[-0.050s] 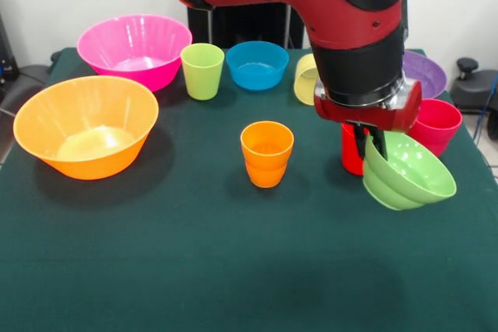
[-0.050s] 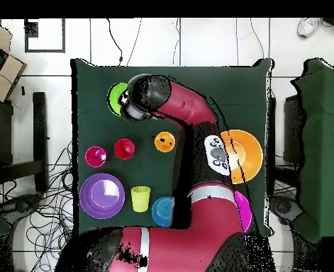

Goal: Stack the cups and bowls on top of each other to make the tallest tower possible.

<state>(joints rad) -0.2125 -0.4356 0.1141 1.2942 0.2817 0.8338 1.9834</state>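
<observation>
holding the small light green bowl (image 1: pixel 408 172) by its rim, my pincer (image 1: pixel 371 142) is closed on it: the dark fingers (image 1: pixel 377 141) come down from the red wrist and clamp the bowl's near wall, one finger inside and one outside as far as i can tell. the bowl hangs tilted, its mouth turned up and toward the front camera, lifted clear of the green table (image 1: pixel 233 270). in the overhead view the same bowl (image 2: pixel 117 97) peeks out beside my wrist, near the far edge of the cloth, mostly covered by my arm.

the orange ribbed cup (image 1: pixel 267 153) stands upright and alone in the middle of the table, well apart from the bowl i carry, off to the side of my pincer. just behind my pincer a red cup (image 1: pixel 350 157) stands, partly hidden by the fingers and the bowl. the pink-red cup (image 1: pixel 436 124) is near it, further out, and the purple bowl (image 1: pixel 425 72) lies behind that one at the table's edge.

along the back row sit the large pink bowl (image 1: pixel 136 48), the lime green cup (image 1: pixel 202 70) and the small blue bowl (image 1: pixel 257 64), all upright. the pale yellow cup (image 1: pixel 305 78) lies on its side next to the blue bowl, half hidden by my arm. the large orange bowl (image 1: pixel 85 124) rests near the table's side edge, in front of the pink one. nothing is stacked on anything yet.
</observation>
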